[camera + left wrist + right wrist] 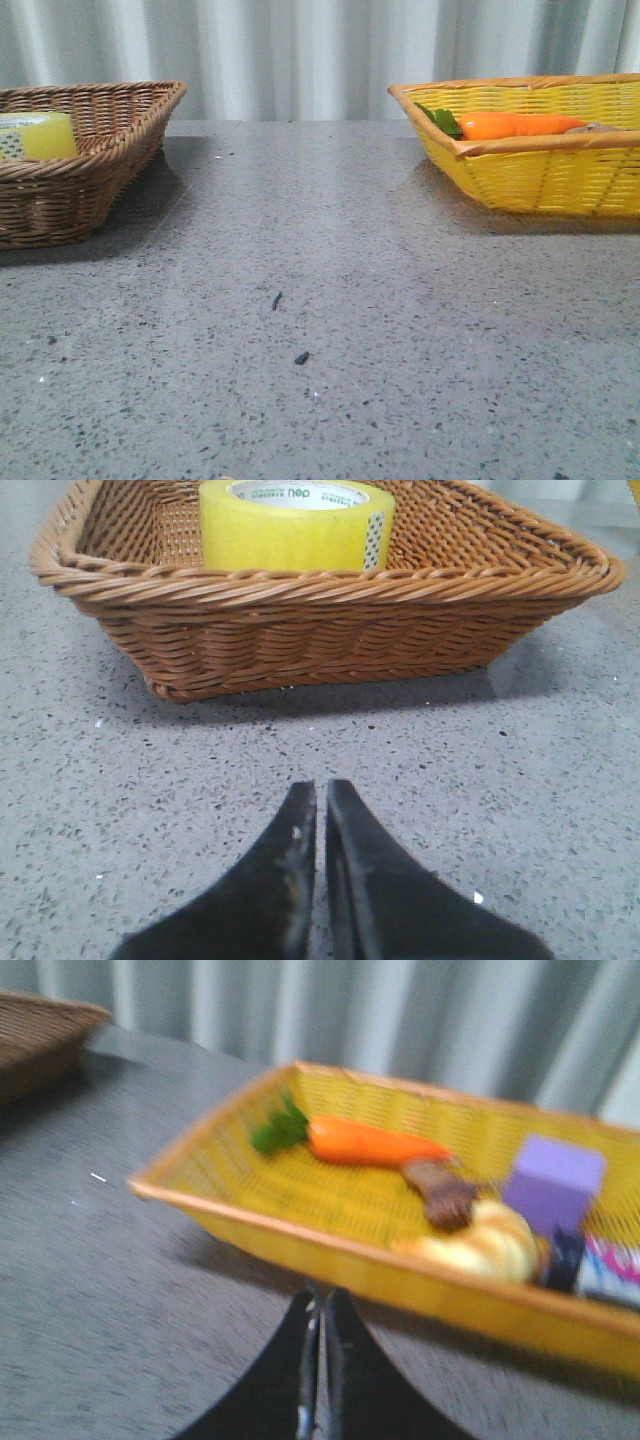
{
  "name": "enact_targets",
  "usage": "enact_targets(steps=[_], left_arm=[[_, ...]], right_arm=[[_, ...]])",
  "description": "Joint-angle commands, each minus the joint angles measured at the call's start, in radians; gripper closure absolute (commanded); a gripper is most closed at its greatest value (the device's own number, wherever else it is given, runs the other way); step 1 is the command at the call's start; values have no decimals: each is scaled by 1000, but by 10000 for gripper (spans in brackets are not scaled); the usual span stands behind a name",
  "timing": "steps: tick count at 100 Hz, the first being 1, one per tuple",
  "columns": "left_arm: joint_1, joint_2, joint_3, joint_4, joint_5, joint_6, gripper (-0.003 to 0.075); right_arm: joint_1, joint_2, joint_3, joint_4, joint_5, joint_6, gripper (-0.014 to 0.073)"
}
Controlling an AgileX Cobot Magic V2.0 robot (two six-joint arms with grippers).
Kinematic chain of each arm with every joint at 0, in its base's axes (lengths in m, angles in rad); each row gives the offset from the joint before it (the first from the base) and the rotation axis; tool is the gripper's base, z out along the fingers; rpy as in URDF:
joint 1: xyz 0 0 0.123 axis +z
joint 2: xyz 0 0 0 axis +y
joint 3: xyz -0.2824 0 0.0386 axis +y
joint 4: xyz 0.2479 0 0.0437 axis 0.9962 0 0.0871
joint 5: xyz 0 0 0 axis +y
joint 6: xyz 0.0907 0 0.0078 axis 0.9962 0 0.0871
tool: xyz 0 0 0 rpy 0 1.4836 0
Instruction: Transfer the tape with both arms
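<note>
**Left wrist view: tape waits in the brown basket**

My left claw (320, 792) and right claw (320, 1300) are clenched, empty. The tape (296, 525) sits inside the brown basket (330, 630), far left. Reaching in clenched, I could knock its rim.

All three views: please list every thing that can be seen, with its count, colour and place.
tape: one, translucent yellow with a white core, in the brown basket
brown basket: one, wicker, table's left side
yellow basket: one, table's right side
carrot: one, orange with green leaves, in the yellow basket
purple block: one, in the yellow basket
other items beside the block: too blurred to name
table: one, grey speckled
curtain: pale grey, behind the table
left claw: black, closed, before the brown basket
right claw: black, closed, before the yellow basket
</note>
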Motion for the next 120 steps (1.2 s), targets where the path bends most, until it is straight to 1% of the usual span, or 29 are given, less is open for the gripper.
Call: enact_targets(steps=[1, 9, 15, 24, 42, 46, 55, 61, 120], left_arm=[[4, -26, 10, -1, -43, -10, 741], [4, -26, 10, -1, -43, -10, 741], [4, -26, 10, -1, -43, -10, 741], [4, -26, 10, -1, -43, -10, 741], [4, -26, 10, -1, -43, -10, 741], [4, -26, 10, -1, -43, -10, 741], [4, -26, 10, -1, -43, -10, 741], [4, -26, 10, -1, -43, -10, 741], [4, -26, 10, -1, -43, -10, 741]], right_arm=[[-106, 15, 76, 39, -188, 0, 635], [-191, 15, 184, 110, -276, 0, 635], [-243, 12, 245, 120, -328, 0, 635], [-280, -4, 313, 120, -333, 0, 635], [-285, -69, 401, 120, -315, 0, 635], [-285, -88, 399, 116, -258, 0, 635], [-288, -127, 399, 113, -189, 0, 635], [-288, -156, 399, 113, -187, 0, 635], [-288, -157, 399, 113, -191, 0, 635]])
